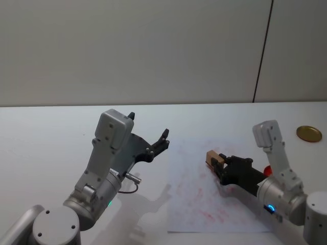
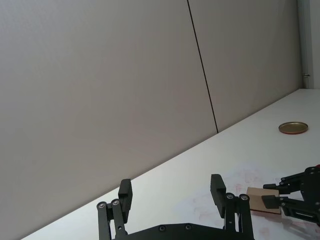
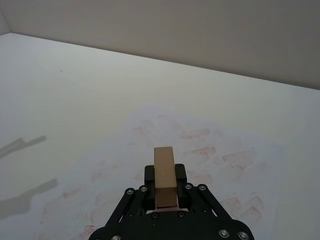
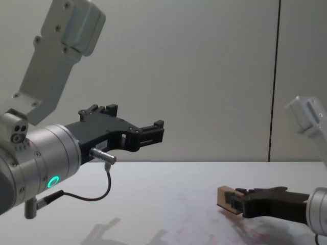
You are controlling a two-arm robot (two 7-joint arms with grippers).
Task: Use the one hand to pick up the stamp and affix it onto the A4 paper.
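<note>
As the head view looks down on the table: it gives the layout. The A4 paper (image 1: 199,204) lies flat on the white table (image 1: 51,132). The right gripper (image 1: 222,165) reaches in over the sheet's far half, and a round brass-coloured disc (image 1: 309,133) sits well off beyond the sheet's right edge.
Chest view, from the side: it gives height, which the head view does not. The stamp (image 4: 227,199) is low over the paper (image 4: 194,214), and contact with the sheet cannot be told.
Right wrist view: it gives the grip up close. Two black fingers (image 3: 150,175) press the stamp (image 3: 164,167) from either side.
Left wrist view: the stamp (image 2: 262,199) appears side-on at the tip of the right gripper (image 2: 272,198), with the disc (image 2: 293,128) farther back.
Stamp and right gripper: the jaws are clamped on the block, which juts forward past the fingertips, over the printed area.
Stamp's look: a light-tan wooden oblong with plain faces, narrow enough to fit between the fingers.
Paper's look: a white sheet (image 3: 200,130) scattered with faint red rectangular marks.
Left gripper (image 1: 148,126): raised above the table to the left of the paper, with its fingers (image 2: 125,192) spread wide and nothing between them.
</note>
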